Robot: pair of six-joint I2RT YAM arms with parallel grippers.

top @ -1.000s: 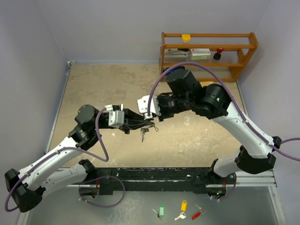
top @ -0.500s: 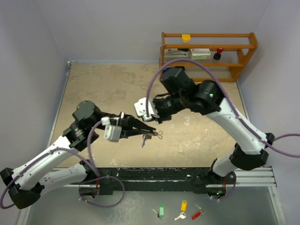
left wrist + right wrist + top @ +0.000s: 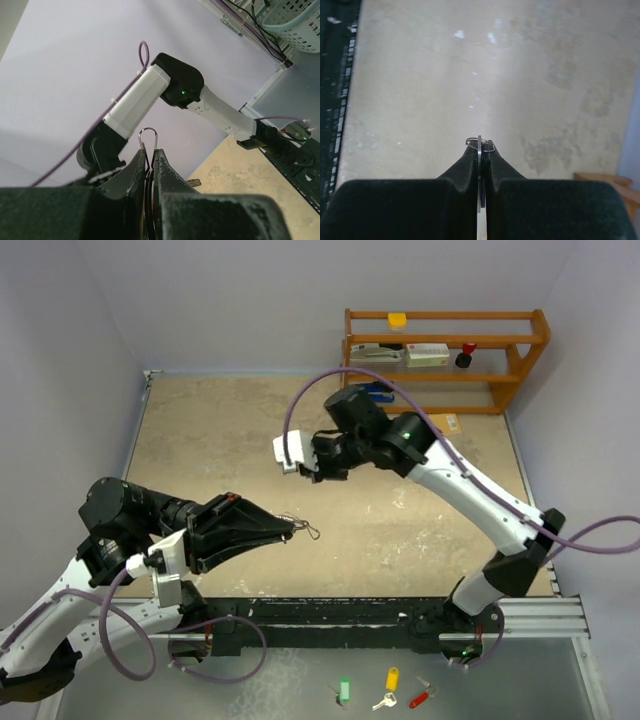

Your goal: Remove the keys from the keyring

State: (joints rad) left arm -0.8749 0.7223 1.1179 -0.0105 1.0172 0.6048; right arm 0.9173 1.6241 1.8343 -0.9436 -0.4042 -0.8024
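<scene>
Pinched tight in the left gripper (image 3: pixel 289 530), centre-left of the top view: the keyring (image 3: pixel 307 531), poking past the fingertips toward the right of the frame, long axis roughly level. Keys still hanging from it, partly seen. Up and to the right, well apart: the right gripper (image 3: pixel 480 150), pressed together on a thin silver key (image 3: pixel 479 215), edge-on, so only probably a key. Nearer the ring: the left arm. Upper right: a shelf (image 3: pixel 445 314) holding boxes (image 3: pixel 428 354) and a yellow block (image 3: pixel 397 319).
</scene>
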